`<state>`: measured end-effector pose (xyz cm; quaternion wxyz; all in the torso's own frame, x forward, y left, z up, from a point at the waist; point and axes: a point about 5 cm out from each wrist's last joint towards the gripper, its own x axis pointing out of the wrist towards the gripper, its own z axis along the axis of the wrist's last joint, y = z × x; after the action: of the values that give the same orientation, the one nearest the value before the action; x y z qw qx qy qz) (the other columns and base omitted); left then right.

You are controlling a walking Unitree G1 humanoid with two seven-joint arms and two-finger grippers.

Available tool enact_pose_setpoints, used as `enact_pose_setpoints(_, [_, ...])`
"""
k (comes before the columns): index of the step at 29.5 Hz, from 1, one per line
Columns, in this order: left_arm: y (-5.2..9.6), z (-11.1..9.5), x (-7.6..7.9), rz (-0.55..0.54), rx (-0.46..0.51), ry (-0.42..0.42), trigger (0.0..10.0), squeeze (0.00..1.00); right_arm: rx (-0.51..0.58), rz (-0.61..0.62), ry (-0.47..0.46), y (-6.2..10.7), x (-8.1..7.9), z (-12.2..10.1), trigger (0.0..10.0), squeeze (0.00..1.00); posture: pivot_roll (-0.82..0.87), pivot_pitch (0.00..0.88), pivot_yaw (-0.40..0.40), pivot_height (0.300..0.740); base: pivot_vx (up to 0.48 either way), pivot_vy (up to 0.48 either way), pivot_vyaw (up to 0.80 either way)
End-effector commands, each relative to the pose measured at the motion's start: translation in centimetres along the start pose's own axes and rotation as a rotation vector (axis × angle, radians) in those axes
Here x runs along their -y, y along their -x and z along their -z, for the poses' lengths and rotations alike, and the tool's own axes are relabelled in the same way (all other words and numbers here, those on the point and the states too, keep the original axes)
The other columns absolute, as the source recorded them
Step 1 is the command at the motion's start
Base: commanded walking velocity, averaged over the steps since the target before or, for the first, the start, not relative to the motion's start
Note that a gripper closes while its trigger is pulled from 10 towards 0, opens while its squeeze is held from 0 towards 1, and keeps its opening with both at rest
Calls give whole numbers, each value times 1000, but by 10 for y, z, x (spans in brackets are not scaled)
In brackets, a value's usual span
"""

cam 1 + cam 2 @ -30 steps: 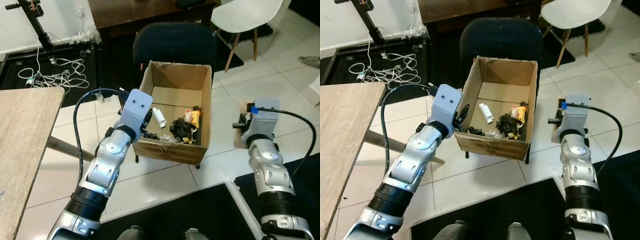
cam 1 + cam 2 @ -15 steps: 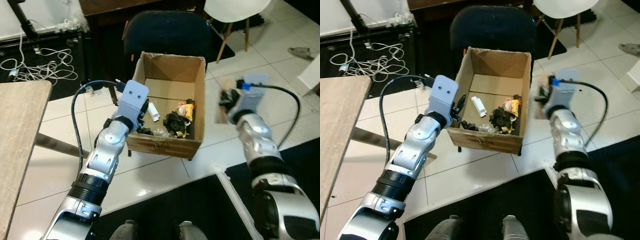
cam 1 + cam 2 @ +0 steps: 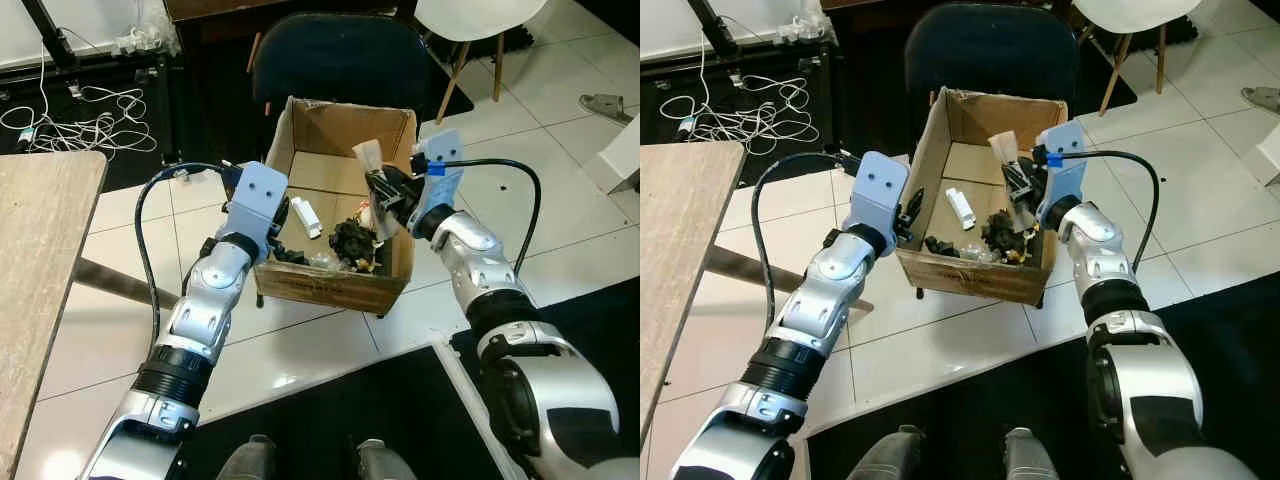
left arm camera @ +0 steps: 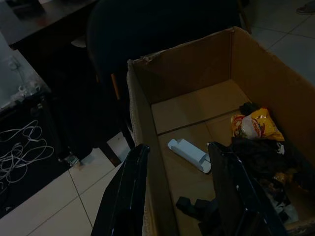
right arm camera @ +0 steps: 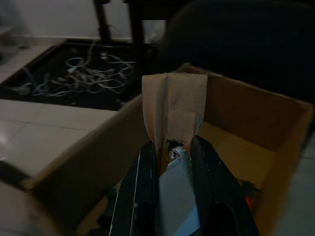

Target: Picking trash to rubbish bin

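Note:
An open cardboard box (image 3: 330, 285) serves as the rubbish bin on the seat of a dark chair, holding a white carton (image 3: 306, 217), a yellow wrapper (image 4: 253, 125) and dark scraps (image 3: 352, 241). My right gripper (image 3: 384, 190) reaches over the box's right wall, shut on a piece of brown paper trash (image 3: 367, 156) that sticks up above the box; the paper (image 5: 173, 110) is pinched between both fingers. My left gripper (image 3: 277, 222) straddles the box's left wall, open, one finger (image 4: 125, 191) outside and the other finger (image 4: 236, 191) inside.
The dark chair's back stands right behind the box. A wooden table (image 3: 35, 270) is at the left. Cables (image 3: 70, 125) lie on a black mat at the back left, a white chair (image 3: 470, 20) at the back right, a black mat (image 3: 400, 410) near my feet.
My right arm has swung from the floor at the right up over the box's right wall, carrying the brown paper. The left gripper stays at the left wall. The camera shifted.

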<state>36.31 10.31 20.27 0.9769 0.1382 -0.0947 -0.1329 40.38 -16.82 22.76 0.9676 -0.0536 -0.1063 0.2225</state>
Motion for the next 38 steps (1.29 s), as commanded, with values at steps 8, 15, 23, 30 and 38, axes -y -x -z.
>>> enact_pose_setpoints(8, [1, 5, -2, -1, -12, -9, 10000, 0, 11, 132, -21, 8, 19, 1, 10000, 1000, 34, 349, 51, 740, 0, 0, 0])
enact_pose_setpoints(15, [0, 6, -1, 0, -14, -9, 10000, 0, 13, 163, 85, 7, 20, -3, 10000, 0, 33, 348, 50, 740, 0, 0, 0])
enact_pose_setpoints(23, [0, 8, -2, -1, -21, -14, 10000, 0, 22, 173, 95, 5, 19, -4, 10000, 0, 32, 342, 48, 740, 0, 0, 0])
enact_pose_setpoints(30, [6, 10, -9, -27, -29, 1, 10000, 0, 18, 217, -26, 5, 18, 1, 10000, 0, 40, 307, 46, 740, 0, 0, 0])
enact_pose_setpoints(38, [30, 6, -38, -189, -33, 192, 10000, 0, 131, 500, -27, 33, 27, 5, 10000, 0, 59, 210, 51, 740, 0, 0, 0])
